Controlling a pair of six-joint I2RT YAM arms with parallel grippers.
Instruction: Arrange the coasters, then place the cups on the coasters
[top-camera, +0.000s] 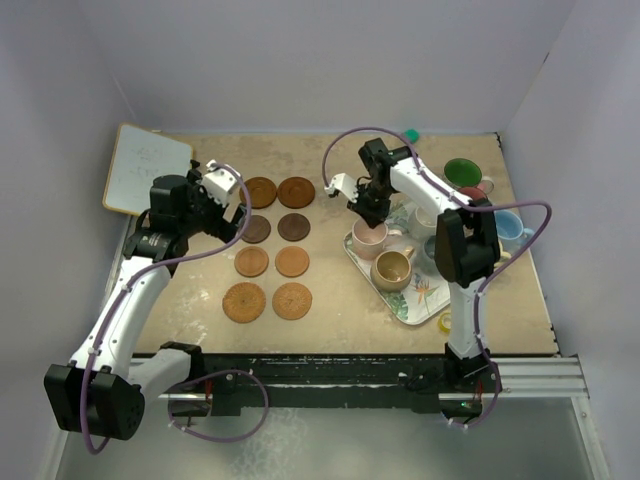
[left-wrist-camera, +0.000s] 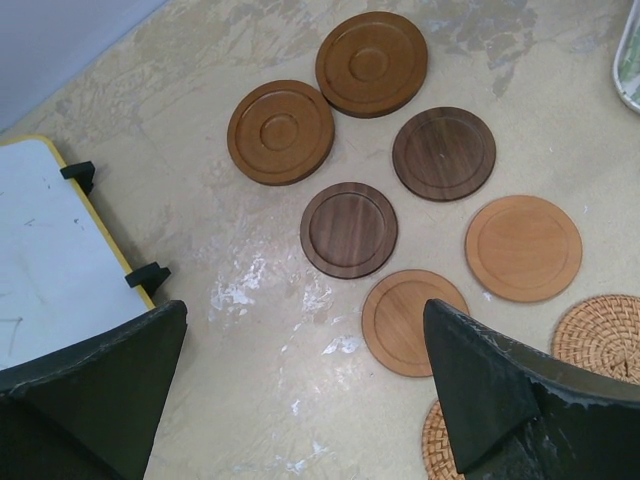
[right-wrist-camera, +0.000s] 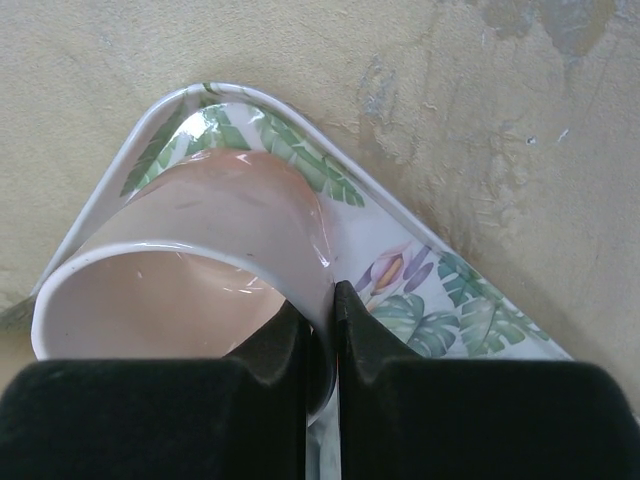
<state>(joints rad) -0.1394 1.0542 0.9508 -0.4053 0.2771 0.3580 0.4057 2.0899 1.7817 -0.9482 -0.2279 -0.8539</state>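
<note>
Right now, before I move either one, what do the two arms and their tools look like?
Both the left arm and right arm have white links, black joint housings and black bases. A purple cable loops loosely along each. The left tool and right tool have matte black, wedge-shaped fingers.

Colours: orange-brown coasters (left-wrist-camera: 280, 132), concentric rings; dark brown coasters (left-wrist-camera: 349, 229), fine grain; light tan coasters (left-wrist-camera: 523, 247), plain; woven coasters (left-wrist-camera: 603, 335), spiral weave; pink mug (right-wrist-camera: 210, 210), glossy; tray (right-wrist-camera: 450, 300) white, green leaf print, purple flower; table (left-wrist-camera: 250, 380) mottled beige
</note>
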